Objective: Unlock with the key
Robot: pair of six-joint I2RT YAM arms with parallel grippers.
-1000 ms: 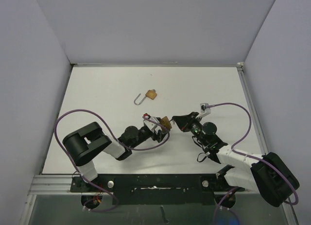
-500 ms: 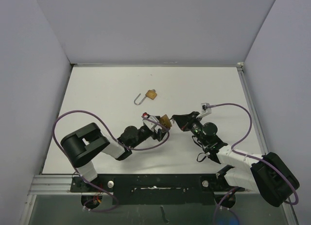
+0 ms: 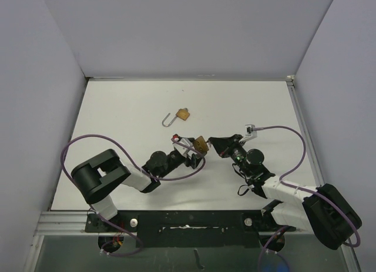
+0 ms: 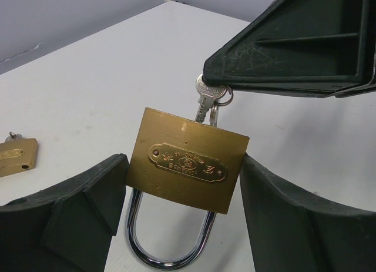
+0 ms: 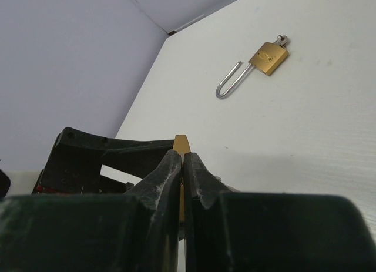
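Observation:
A brass padlock (image 4: 188, 160) with a steel shackle pointing down sits between the fingers of my left gripper (image 4: 185, 192), which is shut on its two sides. A silver key (image 4: 205, 106) stands in the padlock's top edge. My right gripper (image 5: 183, 161) is shut on the key's head, and the padlock's brass edge (image 5: 181, 144) shows just beyond its tips. In the top view the two grippers meet at the padlock (image 3: 200, 145) near the table's front middle, the left gripper (image 3: 192, 152) from the left and the right gripper (image 3: 215, 146) from the right.
A second brass padlock (image 3: 183, 114) lies on the white table (image 3: 117, 113) behind the grippers, its shackle swung open and a key in it. It also shows as a padlock (image 5: 269, 57) in the right wrist view. Grey walls enclose the table on three sides.
The right wrist has turned a little, its cable end shifting to the right. The held padlock has shifted slightly with it. Both grips are unchanged.

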